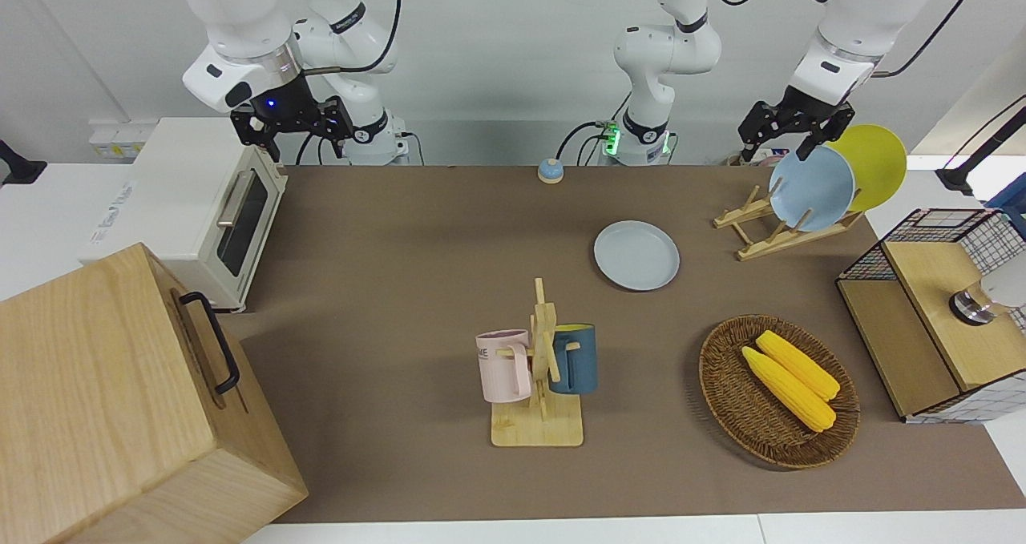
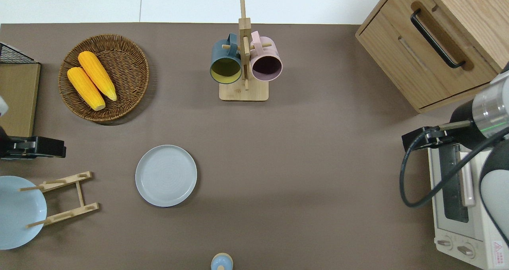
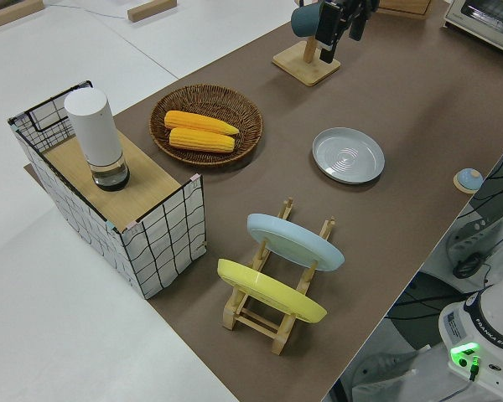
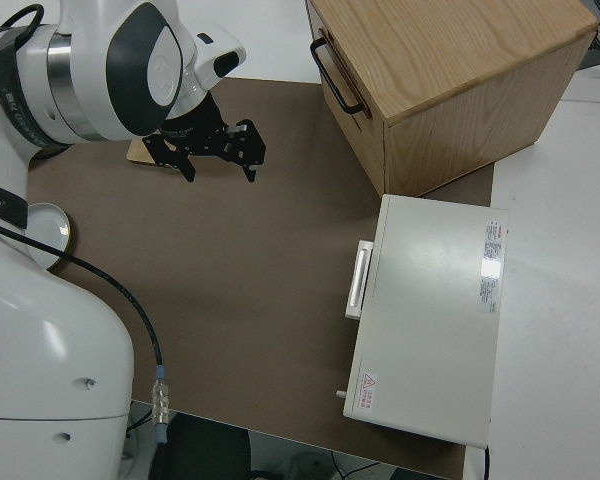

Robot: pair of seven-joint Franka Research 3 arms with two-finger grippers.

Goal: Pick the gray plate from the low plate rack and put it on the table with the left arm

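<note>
The gray plate (image 1: 636,255) lies flat on the brown table (image 1: 401,247), beside the low plate rack (image 1: 781,239) on the side toward the right arm; it also shows in the overhead view (image 2: 166,175) and the left side view (image 3: 348,155). The rack (image 2: 71,213) holds a light-blue plate (image 1: 811,189) and a yellow plate (image 1: 878,163) on edge. My left gripper (image 1: 779,145) is open and empty, up in the air over the table's left-arm end, just off the rack (image 2: 33,147). My right gripper (image 4: 220,170) is open and its arm is parked.
A wooden mug stand (image 1: 541,368) with two mugs stands mid-table. A wicker basket (image 1: 725,400) with two corn cobs and a wire crate (image 1: 930,312) are at the left arm's end. A toaster oven (image 1: 200,207) and wooden cabinet (image 1: 120,400) are at the right arm's end.
</note>
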